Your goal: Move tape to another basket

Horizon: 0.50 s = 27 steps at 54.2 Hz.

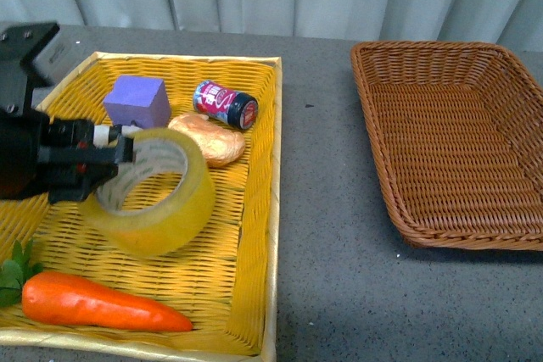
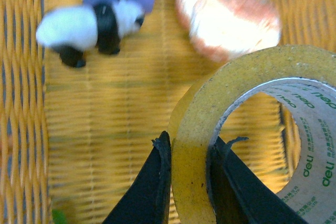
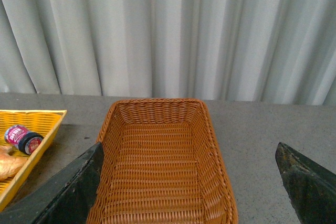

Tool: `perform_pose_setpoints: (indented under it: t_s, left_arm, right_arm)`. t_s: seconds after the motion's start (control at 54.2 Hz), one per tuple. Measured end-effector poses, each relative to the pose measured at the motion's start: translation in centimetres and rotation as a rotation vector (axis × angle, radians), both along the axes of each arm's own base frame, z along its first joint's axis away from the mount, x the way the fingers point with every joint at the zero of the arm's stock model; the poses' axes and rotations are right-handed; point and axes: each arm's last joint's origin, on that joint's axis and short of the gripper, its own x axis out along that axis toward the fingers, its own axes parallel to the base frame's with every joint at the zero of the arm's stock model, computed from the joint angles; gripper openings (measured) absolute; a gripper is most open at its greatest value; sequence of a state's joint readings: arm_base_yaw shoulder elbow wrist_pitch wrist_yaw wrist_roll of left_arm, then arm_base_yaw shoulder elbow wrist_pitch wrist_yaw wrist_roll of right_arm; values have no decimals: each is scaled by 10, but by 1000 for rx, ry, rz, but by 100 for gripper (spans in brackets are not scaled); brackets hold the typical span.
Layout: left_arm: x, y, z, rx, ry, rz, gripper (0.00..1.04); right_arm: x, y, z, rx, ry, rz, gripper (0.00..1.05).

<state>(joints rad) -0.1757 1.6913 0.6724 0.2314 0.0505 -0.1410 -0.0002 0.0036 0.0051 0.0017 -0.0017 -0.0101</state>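
Note:
The tape (image 1: 161, 197), a wide yellowish roll with a white printed core, is held just above the yellow basket (image 1: 254, 209). My left gripper (image 1: 114, 157) is shut on the roll's wall, one finger inside the core and one outside. In the left wrist view the black fingers (image 2: 152, 187) pinch the tape (image 2: 231, 93). The brown wicker basket (image 1: 458, 137) stands empty at the right. My right gripper (image 3: 191, 182) is open on the near side of the brown basket (image 3: 157, 166) and is out of the front view.
In the yellow basket lie a purple block (image 1: 137, 101), a bread roll (image 1: 209, 139), a small red can (image 1: 226, 103) and a carrot (image 1: 97, 303). A panda toy (image 2: 89, 27) shows in the left wrist view. A strip of grey table (image 1: 327, 209) separates the baskets.

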Motion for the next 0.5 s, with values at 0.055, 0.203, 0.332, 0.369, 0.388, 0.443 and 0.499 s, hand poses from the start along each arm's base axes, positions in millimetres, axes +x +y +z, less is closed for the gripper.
perform_pose_setpoints:
  t_s: [0.055, 0.203, 0.332, 0.369, 0.388, 0.443, 0.499]
  left_arm:
    - [8, -11, 12, -11, -38, -13, 16]
    - [23, -46, 37, -39, -123, -90, 16]
    - [32, -75, 48, -60, -161, -169, 16]
    - [35, -85, 50, -63, -164, -191, 16]
    - [35, -87, 50, -62, -165, -196, 16]
    - [38, -98, 51, -59, -166, -214, 16]
    - [40, -106, 51, -57, -167, -227, 16]
  right_arm:
    - [0, 0, 0, 0, 0, 0, 96]
    - [0, 0, 0, 0, 0, 0, 96]
    - [0, 0, 0, 0, 0, 0, 96]
    - [0, 0, 0, 0, 0, 0, 96]
    - [0, 0, 0, 0, 0, 0, 96]
    - [0, 0, 0, 0, 0, 0, 96]
    - [0, 0, 0, 0, 0, 0, 96]
